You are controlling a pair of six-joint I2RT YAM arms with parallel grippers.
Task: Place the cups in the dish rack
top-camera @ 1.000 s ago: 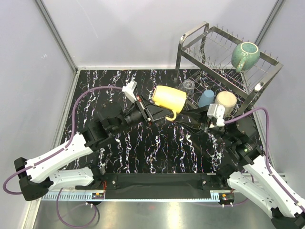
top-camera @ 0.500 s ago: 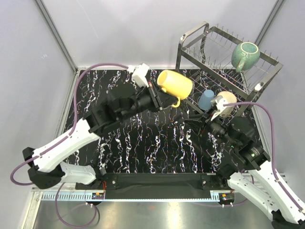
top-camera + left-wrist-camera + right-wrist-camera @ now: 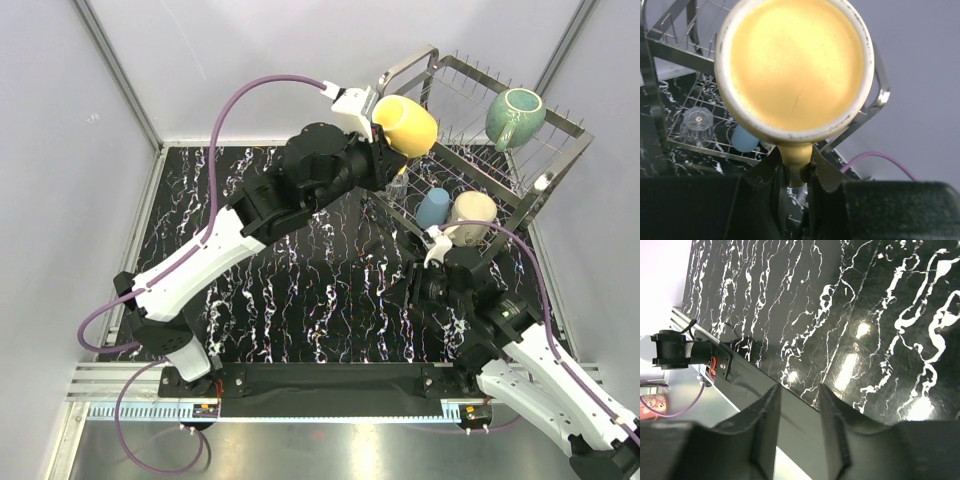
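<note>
Yellow mug (image 3: 795, 70) is held by handle in left end effector (image 3: 797, 169).

No writing can be read in any view.
The yellow mug (image 3: 795, 65) and dish rack (image 3: 570, 160) look plain; the marked strip (image 3: 300, 411) along the near edge has ticks too small to read.

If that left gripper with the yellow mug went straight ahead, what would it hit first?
Probably the dish rack: its steel frame lies just beyond the yellow mug in the left gripper, though depth is unclear.
</note>
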